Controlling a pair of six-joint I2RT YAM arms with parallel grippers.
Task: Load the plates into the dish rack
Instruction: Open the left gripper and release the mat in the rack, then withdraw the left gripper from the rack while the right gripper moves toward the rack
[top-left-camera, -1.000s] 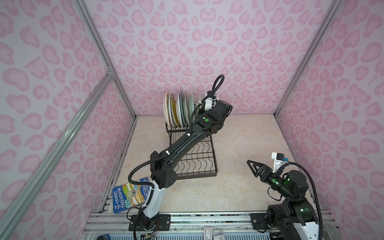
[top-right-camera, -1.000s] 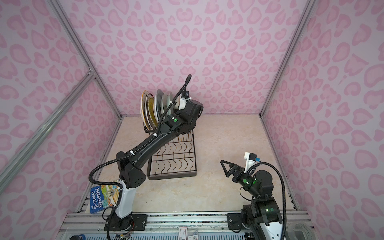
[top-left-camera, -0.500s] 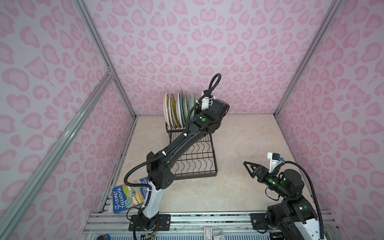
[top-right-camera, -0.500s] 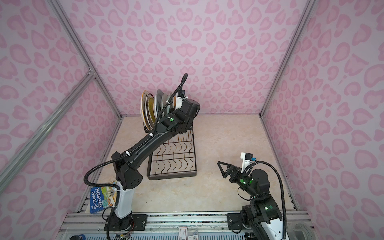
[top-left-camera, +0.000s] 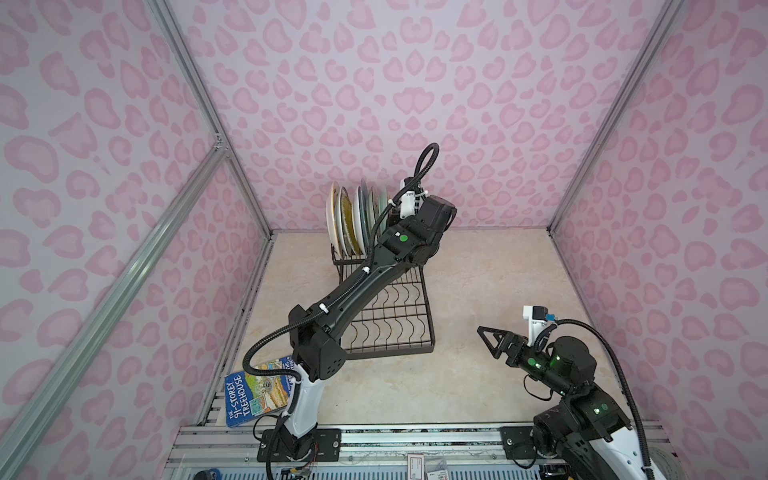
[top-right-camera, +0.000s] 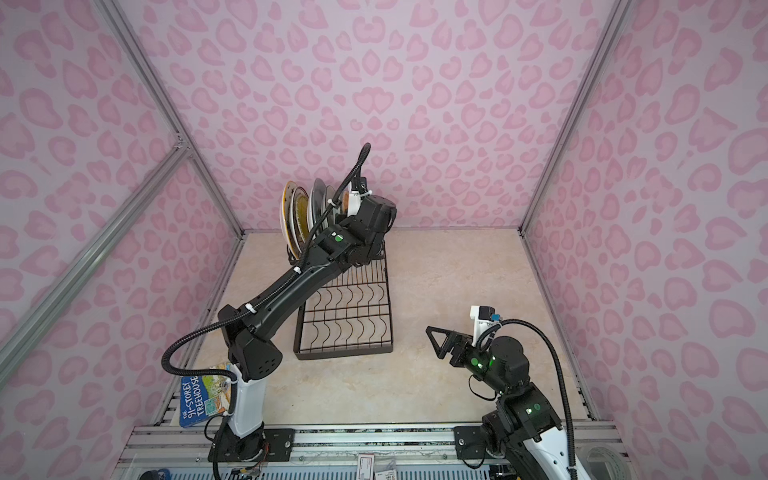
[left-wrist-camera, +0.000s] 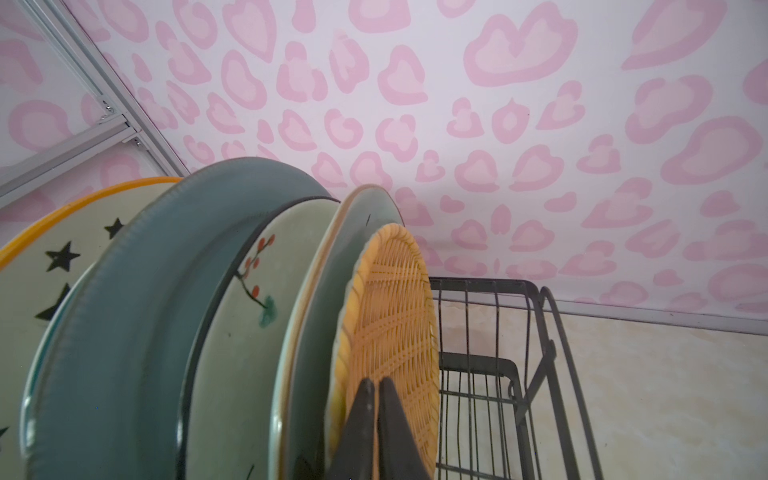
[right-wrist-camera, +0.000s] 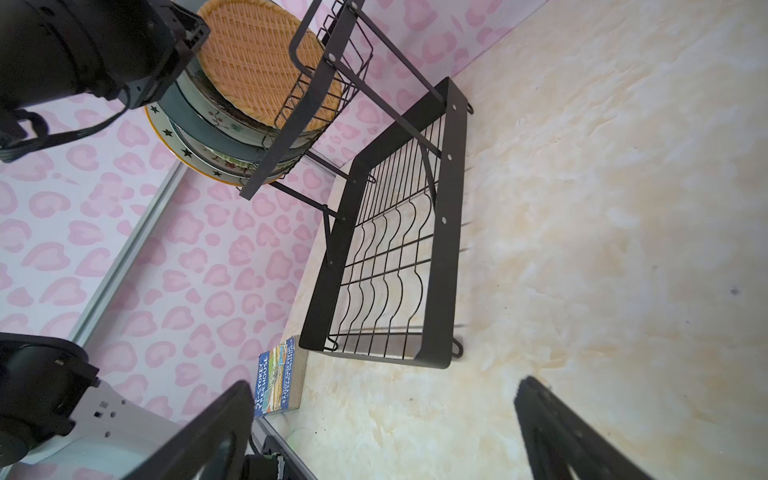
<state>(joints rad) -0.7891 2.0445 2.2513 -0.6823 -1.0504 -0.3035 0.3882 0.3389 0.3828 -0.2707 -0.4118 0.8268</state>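
Several plates stand on edge in the raised end of the black dish rack: a star-printed one with a yellow rim, a large grey-blue one, a white one with red berries, a pale one and an orange woven-look one. My left gripper is shut, its two fingers together against the woven plate's face, with nothing between them. In both top views its wrist hides it. My right gripper hangs open and empty over the table, right of the rack.
The rack's long lower tray with wavy dividers holds nothing. A blue book lies at the table's front left corner by the left arm's base. Pink patterned walls enclose the table on three sides.
The left wrist has shifted slightly left, closer to the plates. The right gripper has drifted a little left, still open.
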